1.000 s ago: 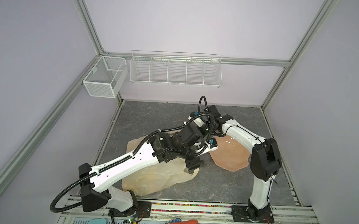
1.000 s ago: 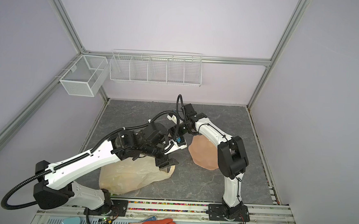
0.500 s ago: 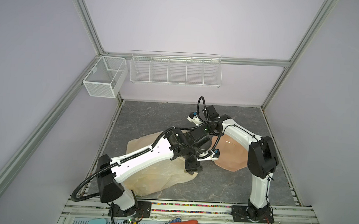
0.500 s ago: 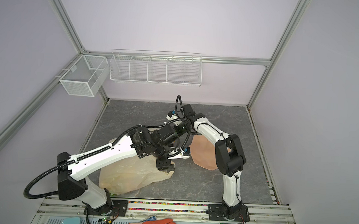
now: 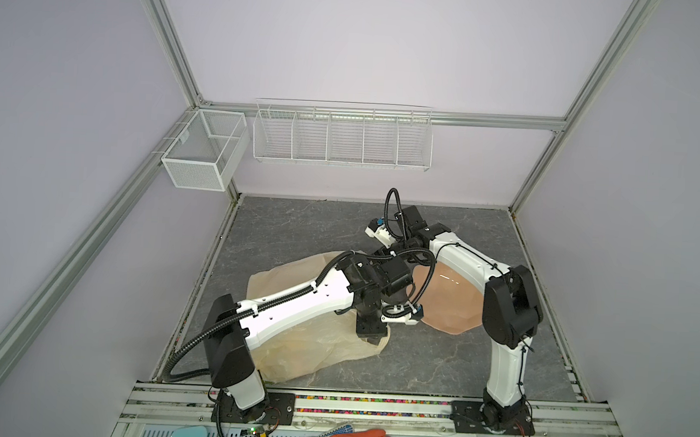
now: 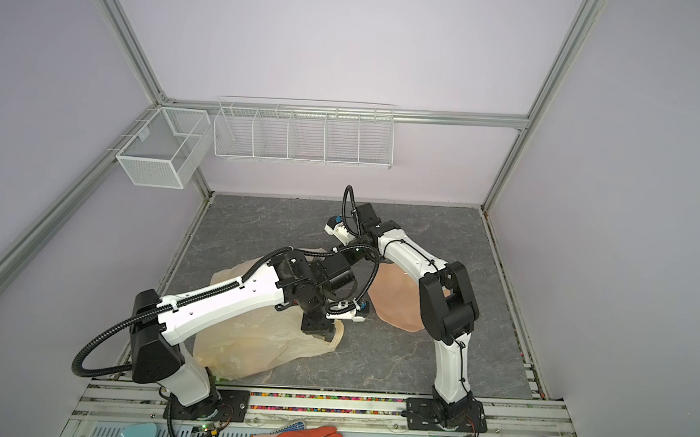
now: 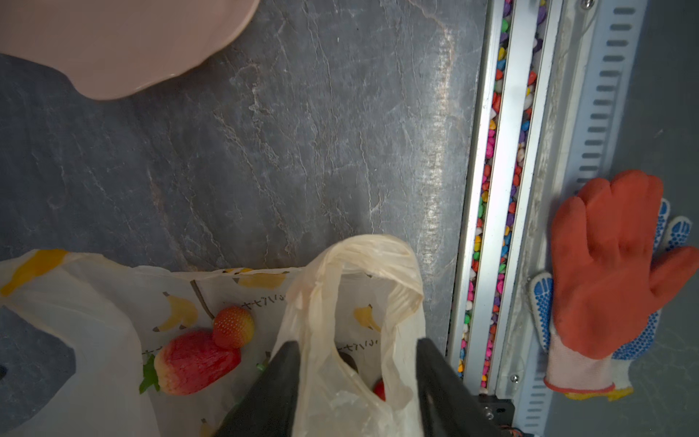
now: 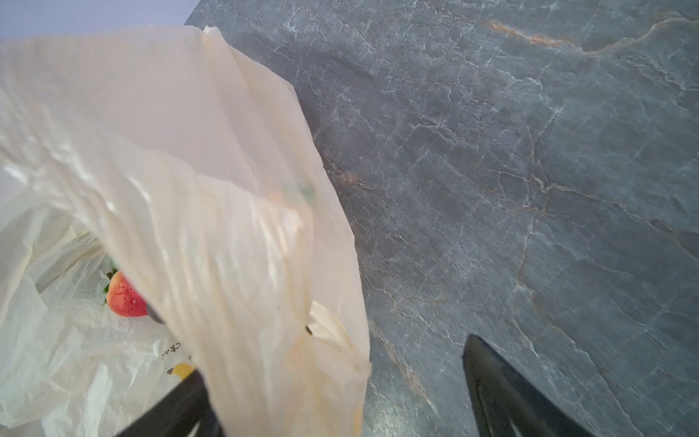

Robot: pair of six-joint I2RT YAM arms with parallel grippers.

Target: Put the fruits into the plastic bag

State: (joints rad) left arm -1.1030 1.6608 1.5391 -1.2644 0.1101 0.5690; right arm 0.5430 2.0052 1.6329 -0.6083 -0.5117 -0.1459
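In L wrist view, strawberries (image 7: 196, 361) prob. in bag (image 7: 90, 295), unseen from top.

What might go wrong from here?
1. The left gripper straddles a loop handle of the thin cream-yellow plastic bag without clearly pinching it; the slick film may slip out.
2. The red toy strawberry and a larger red fruit with green leaves lie near the open mouth; a lopsided lift may spill them.
3. Bag film drapes over one finger of the open right gripper; it may snag.
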